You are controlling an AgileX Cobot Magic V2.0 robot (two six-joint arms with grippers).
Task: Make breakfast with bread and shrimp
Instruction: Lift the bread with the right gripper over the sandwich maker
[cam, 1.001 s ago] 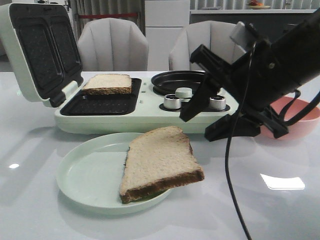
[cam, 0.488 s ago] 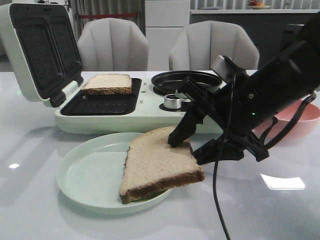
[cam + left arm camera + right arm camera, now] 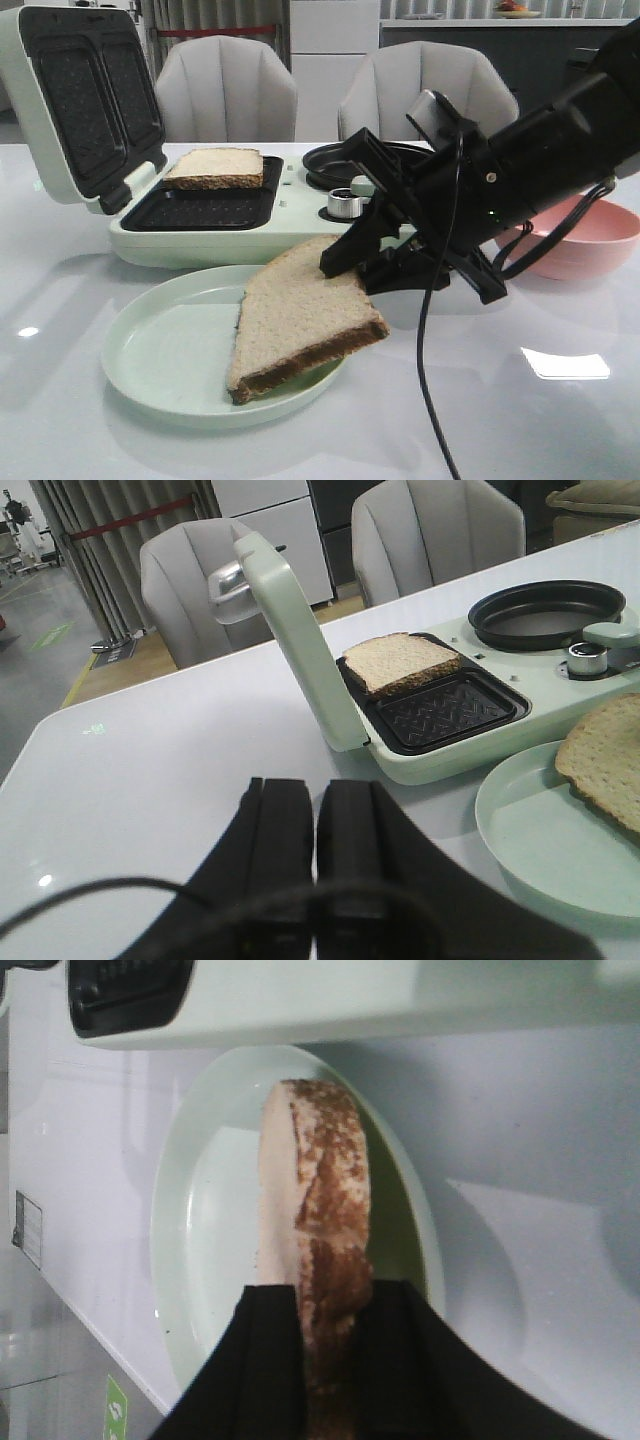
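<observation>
Over plate [image 3: 170, 360], right pincer [image 3: 352, 262] tilted.

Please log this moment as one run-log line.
right gripper: shut on bread slice | slice: over plate | left gripper: shut, idle

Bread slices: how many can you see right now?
2. One slice lies in the sandwich maker; the other slice is on the plate, gripped by the right gripper.
</observation>
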